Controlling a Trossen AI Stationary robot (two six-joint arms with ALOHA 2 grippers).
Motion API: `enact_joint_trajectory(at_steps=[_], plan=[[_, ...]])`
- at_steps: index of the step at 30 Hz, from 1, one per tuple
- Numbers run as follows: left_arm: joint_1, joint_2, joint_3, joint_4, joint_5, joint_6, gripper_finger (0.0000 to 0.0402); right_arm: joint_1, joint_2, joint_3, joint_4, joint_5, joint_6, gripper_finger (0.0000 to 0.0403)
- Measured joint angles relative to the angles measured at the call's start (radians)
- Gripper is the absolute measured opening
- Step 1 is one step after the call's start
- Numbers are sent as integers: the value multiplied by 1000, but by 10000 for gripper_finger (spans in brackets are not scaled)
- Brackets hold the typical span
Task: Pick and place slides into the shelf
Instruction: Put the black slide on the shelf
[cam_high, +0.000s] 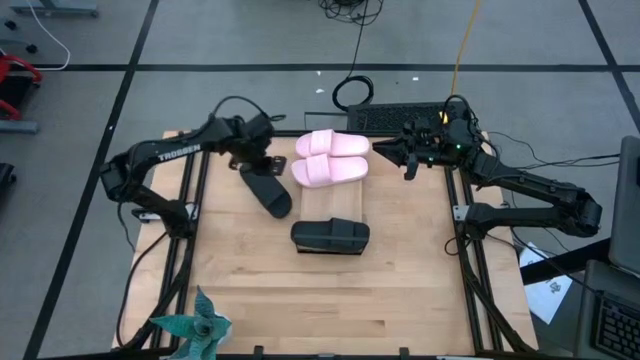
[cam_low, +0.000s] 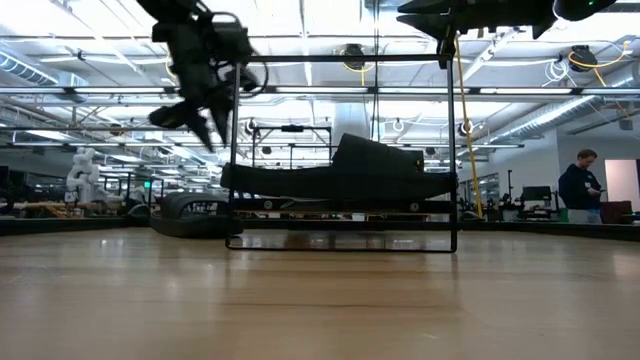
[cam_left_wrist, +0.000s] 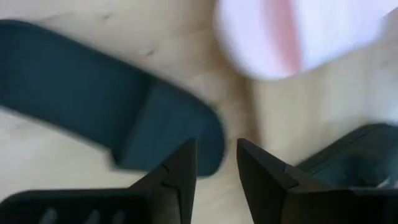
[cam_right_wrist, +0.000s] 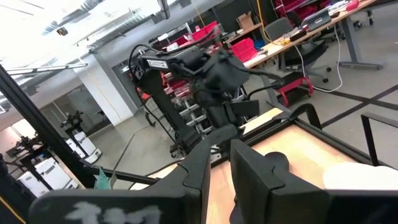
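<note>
One black slide (cam_high: 266, 189) lies flat on the tabletop, toe toward the near edge; it also shows in the left wrist view (cam_left_wrist: 93, 106) and in the low view (cam_low: 190, 216). My left gripper (cam_high: 256, 160) (cam_low: 207, 125) (cam_left_wrist: 217, 167) hovers above its far end, fingers pointing down, open by a narrow gap and touching nothing. The second black slide (cam_high: 331, 236) (cam_low: 340, 172) rests sole-down on the shelf (cam_high: 331, 209) (cam_low: 452, 150). The pink pair (cam_high: 331, 158) (cam_left_wrist: 298, 31) lies side by side on the shelf beyond that slide. My right gripper (cam_high: 388, 151) (cam_right_wrist: 219, 163) hangs high beside the pink pair, slightly open and empty.
A teal paper figure (cam_high: 192, 328) stands at the table's near left corner. A keyboard (cam_high: 395, 117) and cables lie past the far edge. Bare wood (cam_high: 330, 300) stretches from the shelf to the near edge. A person (cam_low: 583, 186) stands far off in the room.
</note>
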Motion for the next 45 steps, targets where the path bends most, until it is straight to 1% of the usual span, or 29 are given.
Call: enact_joint_trajectory(at_steps=[2, 5, 9, 14, 21, 25, 29, 32, 40, 45], plan=[[42, 4, -1, -35, 37, 78, 115, 0, 0, 0, 0, 0, 0, 54], [99, 13, 0, -40, 84, 160, 115, 0, 0, 0, -3, 0, -6, 54], [143, 8, 1, -58, 173, 269, 115, 0, 0, 0, -3, 5, -31, 54], [143, 10, -3, -92, 176, 353, 123, 0, 0, 0, -6, 28, -34, 54], [162, 26, -53, -76, 155, 402, 177, -1, 0, 0, -7, 32, -52, 54], [182, 42, -91, -23, 155, 393, 214, -1, 0, 0, -7, 31, -49, 54], [191, 67, -108, 35, 206, 369, 240, -1, 0, 0, -7, 31, -49, 54], [192, 92, -111, 29, 203, 378, 247, -1, 0, 0, -7, 31, -49, 54], [192, 191, -111, 34, 196, 413, 248, 0, 0, 0, -7, 31, -49, 54], [192, 211, -111, 34, 202, 413, 248, 0, 0, 0, -7, 31, -49, 54]])
